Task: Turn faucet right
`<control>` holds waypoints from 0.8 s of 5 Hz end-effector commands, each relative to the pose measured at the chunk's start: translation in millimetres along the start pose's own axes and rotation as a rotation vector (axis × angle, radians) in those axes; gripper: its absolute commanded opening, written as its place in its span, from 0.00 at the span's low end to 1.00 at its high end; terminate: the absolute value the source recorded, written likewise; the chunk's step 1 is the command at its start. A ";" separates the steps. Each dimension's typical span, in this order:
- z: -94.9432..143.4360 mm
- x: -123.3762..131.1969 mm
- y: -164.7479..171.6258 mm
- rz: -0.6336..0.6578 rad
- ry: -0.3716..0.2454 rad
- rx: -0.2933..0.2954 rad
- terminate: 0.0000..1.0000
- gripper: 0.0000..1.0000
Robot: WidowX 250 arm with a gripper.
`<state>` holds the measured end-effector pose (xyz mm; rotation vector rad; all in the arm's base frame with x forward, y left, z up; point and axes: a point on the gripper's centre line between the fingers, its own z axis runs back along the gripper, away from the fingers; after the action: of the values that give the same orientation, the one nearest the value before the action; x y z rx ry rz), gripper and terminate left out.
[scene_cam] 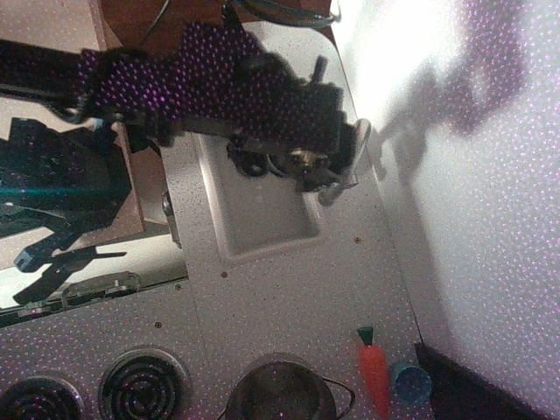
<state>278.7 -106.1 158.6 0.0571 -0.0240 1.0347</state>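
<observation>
Lying near edge: pot (280, 391), carrot (374, 372), blue cup (410, 382).
Sink (262, 219): sunk in tabletop (289, 289).
Faucet (357, 150): behind sink, mostly covered.
End effector (306, 162): against faucet; jaw opening cannot be told.

A pale speckled countertop (297, 289) ran up the picture; a rectangular sink basin (262, 214) was sunk into it; two coiled stove burners (144, 385) sat at the lower left; a bright white wall (472, 219) stood to the right, crossed by a soft shadow (464, 79).
</observation>
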 end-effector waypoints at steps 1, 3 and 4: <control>7.4 -20.5 -3.4 -0.043 0.030 -0.037 0.00 1.00; 14.3 -38.7 5.9 -0.076 -0.044 -0.006 0.00 1.00; 16.7 -30.1 46.6 0.147 -0.158 0.253 0.00 1.00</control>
<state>218.7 -87.7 162.9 0.4199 -0.0873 1.3084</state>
